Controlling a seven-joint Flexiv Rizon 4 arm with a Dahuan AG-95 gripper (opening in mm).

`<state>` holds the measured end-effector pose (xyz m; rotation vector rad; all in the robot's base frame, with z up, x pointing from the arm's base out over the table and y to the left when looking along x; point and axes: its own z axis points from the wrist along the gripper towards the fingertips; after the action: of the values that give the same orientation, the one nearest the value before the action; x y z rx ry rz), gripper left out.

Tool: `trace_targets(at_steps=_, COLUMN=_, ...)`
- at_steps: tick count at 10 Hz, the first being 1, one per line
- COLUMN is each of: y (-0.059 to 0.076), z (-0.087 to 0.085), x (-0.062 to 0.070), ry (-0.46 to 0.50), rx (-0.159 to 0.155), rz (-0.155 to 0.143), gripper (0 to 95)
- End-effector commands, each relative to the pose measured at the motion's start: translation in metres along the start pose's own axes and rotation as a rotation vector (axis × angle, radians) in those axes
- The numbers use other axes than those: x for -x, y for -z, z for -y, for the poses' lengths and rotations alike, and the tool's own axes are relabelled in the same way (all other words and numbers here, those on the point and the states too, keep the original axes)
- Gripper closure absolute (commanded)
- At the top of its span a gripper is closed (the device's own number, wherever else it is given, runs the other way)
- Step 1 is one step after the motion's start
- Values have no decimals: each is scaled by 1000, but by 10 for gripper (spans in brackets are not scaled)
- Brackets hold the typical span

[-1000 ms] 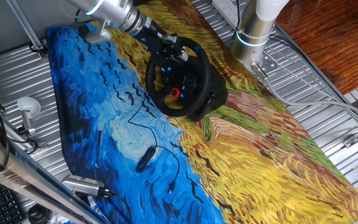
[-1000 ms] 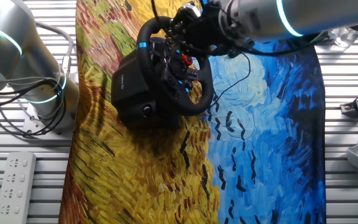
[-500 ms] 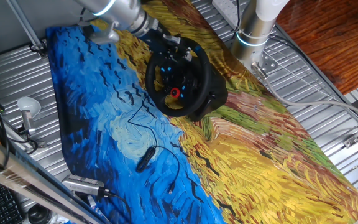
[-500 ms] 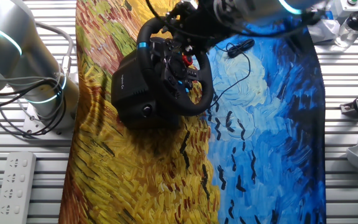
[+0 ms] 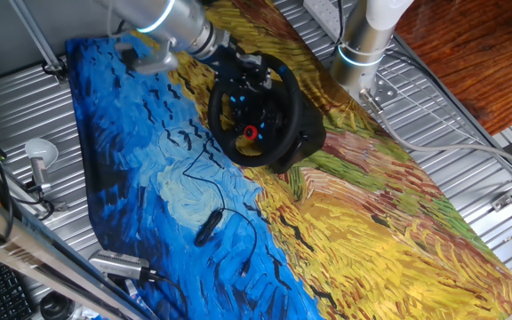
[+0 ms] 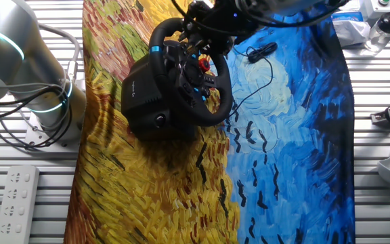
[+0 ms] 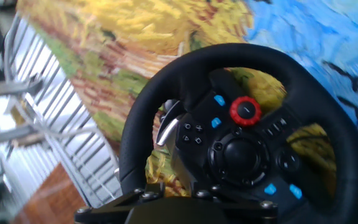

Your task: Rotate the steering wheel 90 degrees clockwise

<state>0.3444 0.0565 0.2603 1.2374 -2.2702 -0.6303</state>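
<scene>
- Compared with a second ago, the arm is sitting in almost the same place at the top of the wheel, and the steering wheel (image 5: 254, 110) itself is showing the same pose.
- Nearest me, a small black cabled device (image 5: 207, 227) is lying on the blue part of the painted cloth (image 5: 372, 231) covering the surface.
- Beyond it, the steering wheel is standing on its bulky base mid-cloth, red knob (image 7: 245, 111) facing outward.
- The tool (image 6: 200, 27) is pressing at the rim's top; I cannot tell whether its fingers are gripping.
- Behind, the arm's grey base (image 5: 363, 53) is standing.
</scene>
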Motion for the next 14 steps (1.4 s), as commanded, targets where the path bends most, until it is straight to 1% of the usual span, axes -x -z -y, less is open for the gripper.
trace_targets(at_steps=1, y=1, z=0, x=1, ry=67, rx=55, rz=-20, gripper=570)
trace_targets(at_steps=7, y=1, z=4, x=-3, ry=108, rx=67, rz=-49, gripper=570)
trace_targets(at_steps=8, y=3, z=3, x=-4, ry=107, rx=73, rz=-56, gripper=570)
trace_targets(at_steps=11, y=9, z=1, x=-7, ry=112, rx=79, rz=-62, gripper=570)
trace_targets(at_steps=13, y=10, z=-3, x=-5, ry=115, rx=83, rz=-71, gripper=570)
trace_targets(at_steps=14, y=10, z=-4, x=-4, ry=113, rx=86, rz=-69, gripper=570)
